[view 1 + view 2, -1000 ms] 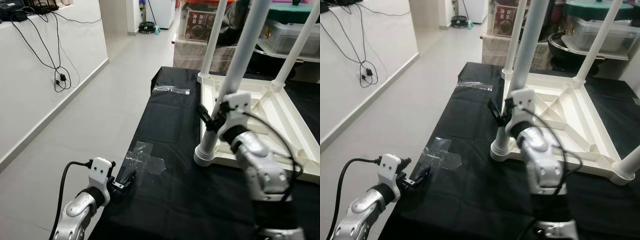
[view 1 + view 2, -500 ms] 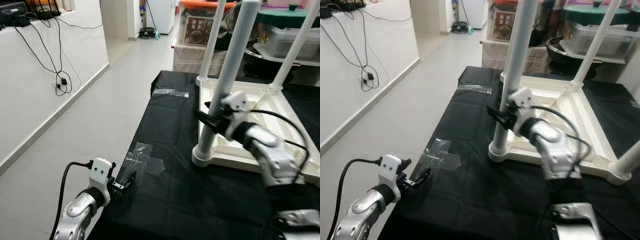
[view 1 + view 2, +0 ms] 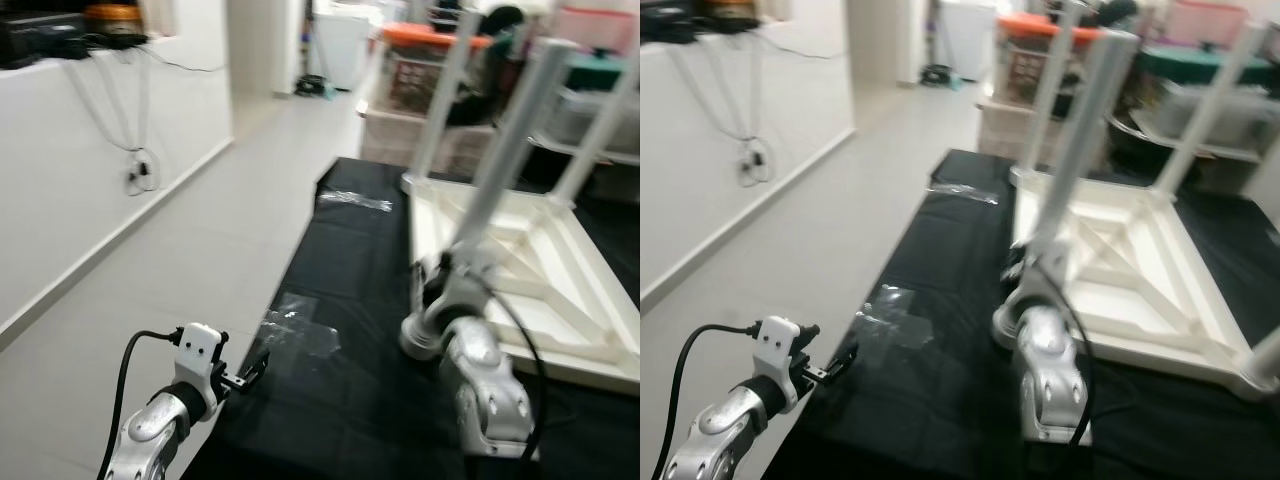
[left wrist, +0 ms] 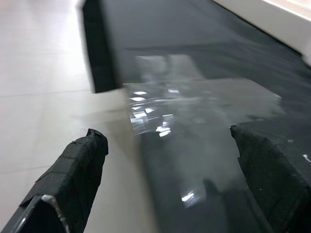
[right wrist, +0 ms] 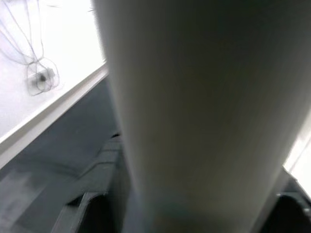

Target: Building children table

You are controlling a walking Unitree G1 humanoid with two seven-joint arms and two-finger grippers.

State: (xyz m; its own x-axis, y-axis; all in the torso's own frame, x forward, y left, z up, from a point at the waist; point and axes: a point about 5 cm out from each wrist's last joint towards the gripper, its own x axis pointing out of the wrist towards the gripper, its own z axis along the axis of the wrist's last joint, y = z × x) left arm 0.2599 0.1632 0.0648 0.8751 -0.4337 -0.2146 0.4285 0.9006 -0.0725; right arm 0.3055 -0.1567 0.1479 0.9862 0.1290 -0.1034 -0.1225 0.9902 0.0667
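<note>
White plastic children's table (image 3: 520, 250) lies upside down on the black cloth-covered worktop (image 3: 350, 400), legs pointing up. Right gripper (image 3: 432, 285) is at the near-left white round table leg (image 3: 495, 170), low on it, just above its socket. In the right wrist view the leg (image 5: 194, 97) sits between the two black fingers (image 5: 87, 213), one either side, close against it; real contact cannot be told through the blur. Table underside shows raised ribs running diagonally to the corners; three more legs stand at the other corners. Left gripper (image 3: 252, 368) hovers at the near-left edge of the worktop, fingers (image 4: 73, 179) spread apart, holding nothing, pointed at strips of clear tape stuck on the cloth. Another strip of clear tape lies farther back.
</note>
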